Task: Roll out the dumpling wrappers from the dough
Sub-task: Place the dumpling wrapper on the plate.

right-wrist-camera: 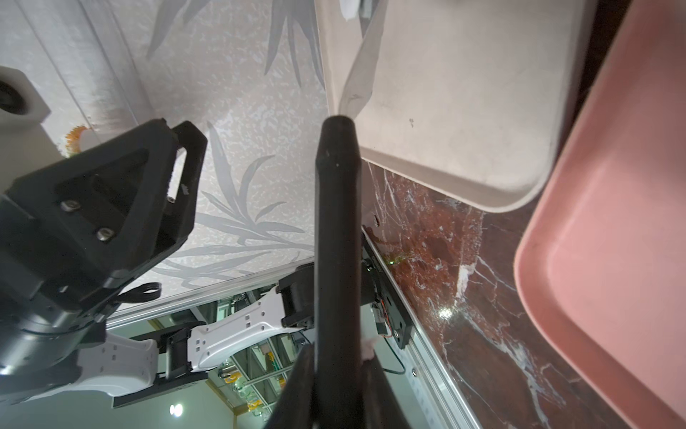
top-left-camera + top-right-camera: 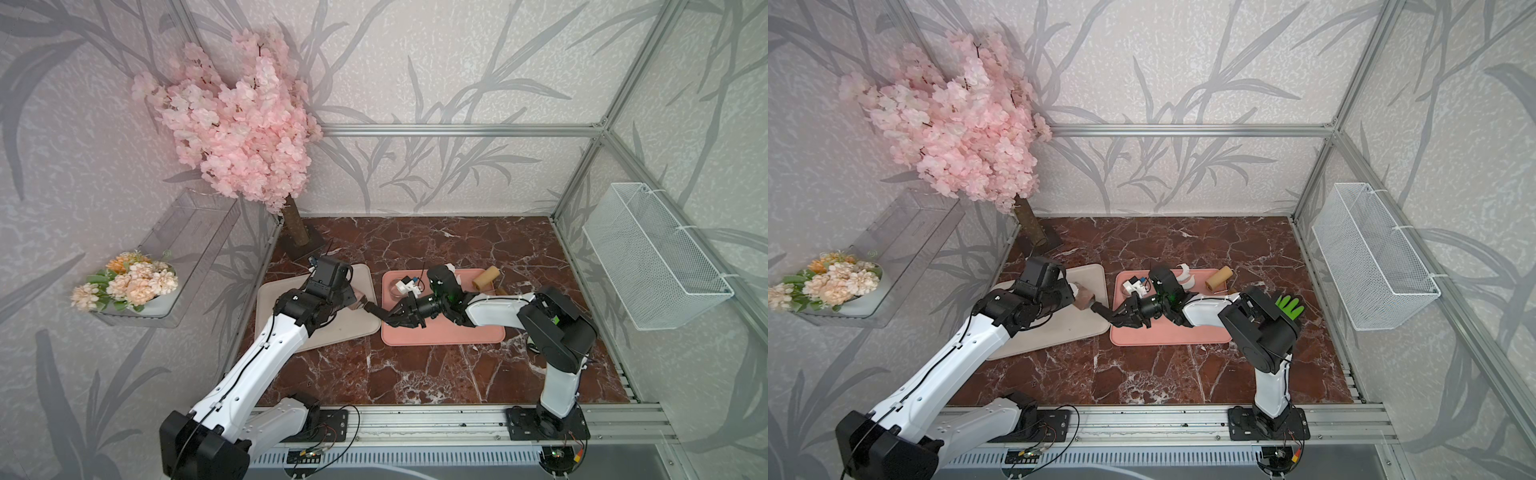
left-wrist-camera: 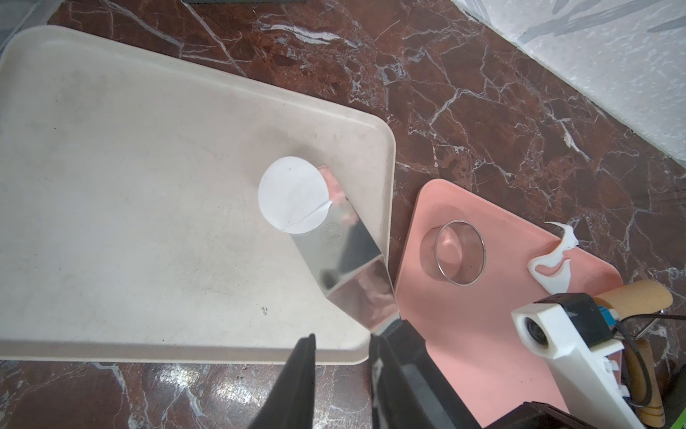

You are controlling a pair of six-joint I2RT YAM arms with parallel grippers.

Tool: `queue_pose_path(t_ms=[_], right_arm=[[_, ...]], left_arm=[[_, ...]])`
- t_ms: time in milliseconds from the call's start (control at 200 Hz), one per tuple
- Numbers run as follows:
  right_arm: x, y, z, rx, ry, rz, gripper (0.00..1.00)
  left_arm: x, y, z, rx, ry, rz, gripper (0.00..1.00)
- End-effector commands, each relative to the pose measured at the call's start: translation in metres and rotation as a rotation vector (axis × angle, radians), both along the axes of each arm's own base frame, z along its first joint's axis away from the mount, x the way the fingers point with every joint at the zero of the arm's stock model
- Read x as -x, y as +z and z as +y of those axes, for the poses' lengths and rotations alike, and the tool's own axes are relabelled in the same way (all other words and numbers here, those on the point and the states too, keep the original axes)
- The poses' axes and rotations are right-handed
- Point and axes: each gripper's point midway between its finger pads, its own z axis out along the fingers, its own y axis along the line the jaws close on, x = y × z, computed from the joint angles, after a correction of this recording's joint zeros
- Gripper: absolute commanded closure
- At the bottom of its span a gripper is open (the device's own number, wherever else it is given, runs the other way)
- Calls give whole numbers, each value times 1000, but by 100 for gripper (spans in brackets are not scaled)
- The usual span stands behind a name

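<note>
I'm gripping the spatula by its black handle in the closed right fingers. Its shiny blade is reaching from over the pink tray over the beige tray, left of centre in both top views. The dumpling wrapper is lying there, half on the blade tip and half overhanging, held up above the tray. I'm hovering the left fingers slightly apart and empty above the blade, ready, I judge, to ease the disc off the blade.

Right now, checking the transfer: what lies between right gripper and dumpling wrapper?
The spatula, blade under the dumpling wrapper's edge, in the left wrist view.
</note>
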Motion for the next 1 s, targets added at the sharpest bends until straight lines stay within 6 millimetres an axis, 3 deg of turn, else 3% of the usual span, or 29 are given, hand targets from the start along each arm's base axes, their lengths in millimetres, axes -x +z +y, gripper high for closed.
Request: queue_pose_path(t_ms=[0, 435, 995], right_arm=[[14, -15, -9, 103, 88, -30, 100], [16, -26, -32, 320, 151, -134, 100], [-2, 16, -53, 344, 76, -275, 100]], left_arm=[[1, -3, 0, 7, -18, -4, 72], [0, -9, 3, 17, -20, 2, 72], [0, -11, 4, 25, -18, 6, 70]])
